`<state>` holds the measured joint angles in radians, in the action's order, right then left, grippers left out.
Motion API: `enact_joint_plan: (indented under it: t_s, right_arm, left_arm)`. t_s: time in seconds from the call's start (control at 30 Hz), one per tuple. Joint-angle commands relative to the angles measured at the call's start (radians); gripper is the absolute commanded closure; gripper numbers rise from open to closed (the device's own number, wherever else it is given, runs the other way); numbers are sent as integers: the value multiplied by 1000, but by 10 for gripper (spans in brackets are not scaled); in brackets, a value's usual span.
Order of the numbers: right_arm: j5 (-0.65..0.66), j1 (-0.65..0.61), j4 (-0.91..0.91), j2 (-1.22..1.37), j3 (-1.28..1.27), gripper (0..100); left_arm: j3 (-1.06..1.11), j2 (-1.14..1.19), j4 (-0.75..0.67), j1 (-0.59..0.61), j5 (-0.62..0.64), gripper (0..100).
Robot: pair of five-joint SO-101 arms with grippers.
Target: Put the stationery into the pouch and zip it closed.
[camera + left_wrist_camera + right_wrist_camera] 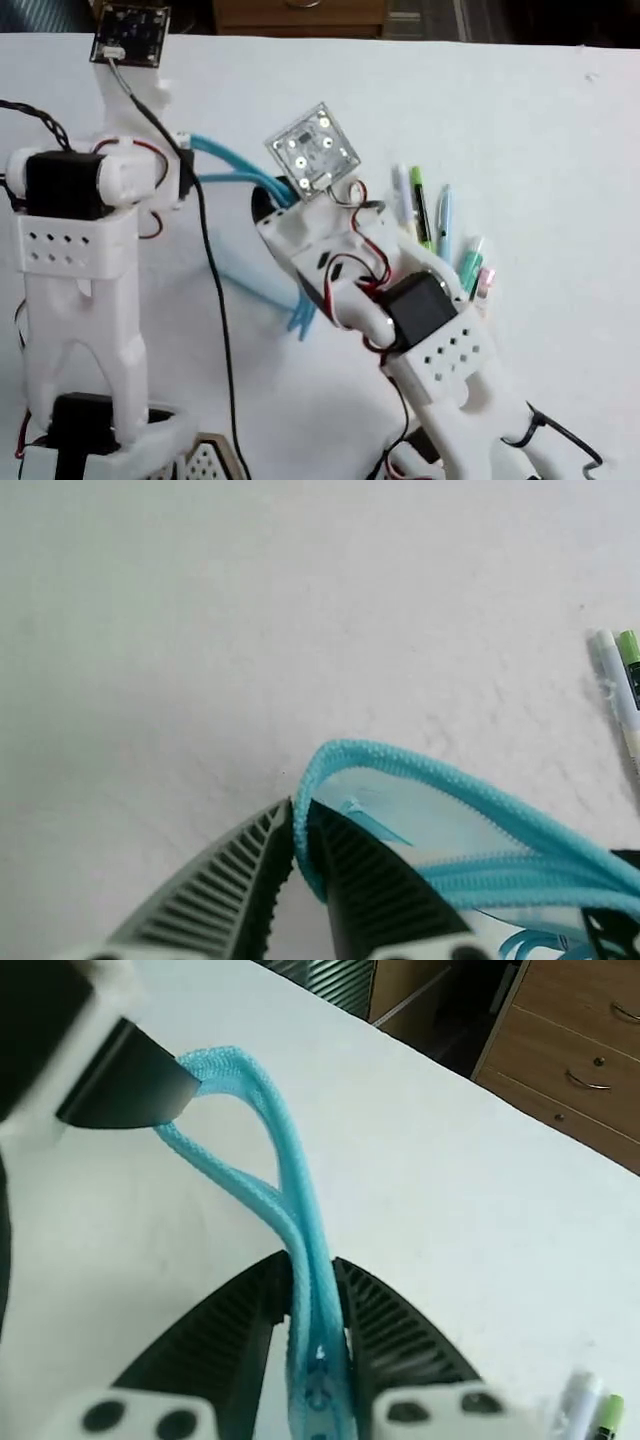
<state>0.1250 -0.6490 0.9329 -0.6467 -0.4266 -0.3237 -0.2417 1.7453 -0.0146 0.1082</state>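
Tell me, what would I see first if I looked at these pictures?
A bright blue pouch, pinched at one end by the left hand and farther along its zipper edge by the right hand. Next, a row of pens lying on the white table nearby.

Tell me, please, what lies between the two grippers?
The pouch's blue zipper edge runs from the left gripper to the right gripper, pinched by both, in the right wrist view.

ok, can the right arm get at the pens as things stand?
Probably not yet: the right pincer is shut on the pouch and would have to let go. The pens lie uncovered on the table beside that arm.
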Motion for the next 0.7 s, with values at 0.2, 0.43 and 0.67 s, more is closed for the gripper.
enact_joint_plan:
  t_s: [0.2, 0.43, 0.67]
  right_arm:
    - [17, 111, 183, -42, 48, 563]
    - [84, 88, 426, -326, 49, 527]
    - [78, 458, 576, -386, 49, 527]
  left_arm:
    - [35, 39, -14, -24, 74, 978]
    - [35, 41, -71, -7, 146, 978]
    - [35, 51, -75, 4, 147, 978]
